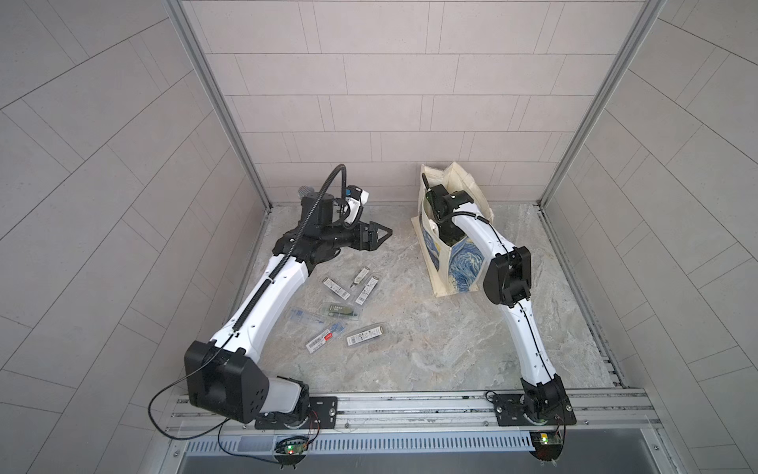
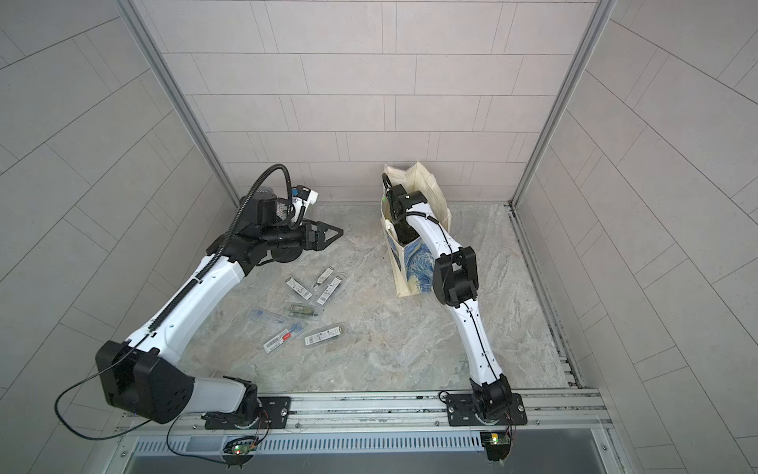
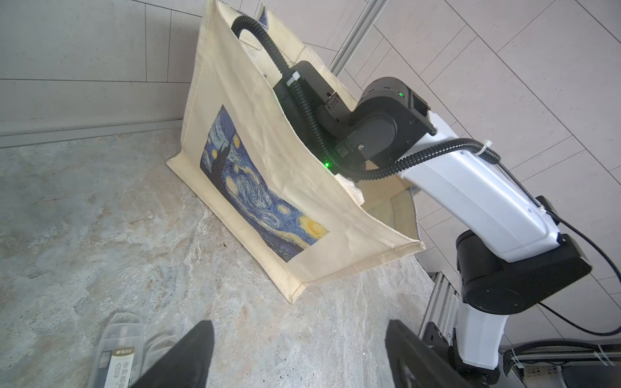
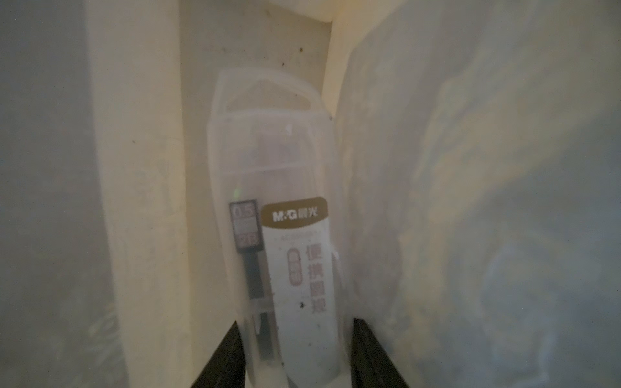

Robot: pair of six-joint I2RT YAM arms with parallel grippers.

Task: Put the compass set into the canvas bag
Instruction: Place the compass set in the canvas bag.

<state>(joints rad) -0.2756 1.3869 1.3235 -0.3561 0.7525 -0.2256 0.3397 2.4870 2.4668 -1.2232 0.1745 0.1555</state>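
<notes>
The canvas bag (image 1: 467, 266) is standing upright a little right of centre in both top views (image 2: 414, 264), close to the back wall, with its blue-and-yellow swirl print facing the camera and its mouth gaping open. The right arm is reaching down through that mouth, so from above I cannot see its gripper at all. In the right wrist view the right gripper (image 4: 295, 339) is sitting deep between the cream inner walls, its 2 dark fingers (image 4: 228, 349) clamped on either side of a clear compass set (image 4: 285, 208) with a brown-topped label, which is pointing toward the bag's bottom corner. At centre left of a top view the left gripper (image 1: 379, 238) is hovering above the marbled tabletop (image 1: 430, 353), its jaws spread wide with nothing between them, well apart from the bag. Below it in the frame, loose cases (image 1: 340, 310) are lying scattered flat on the stone surface.
</notes>
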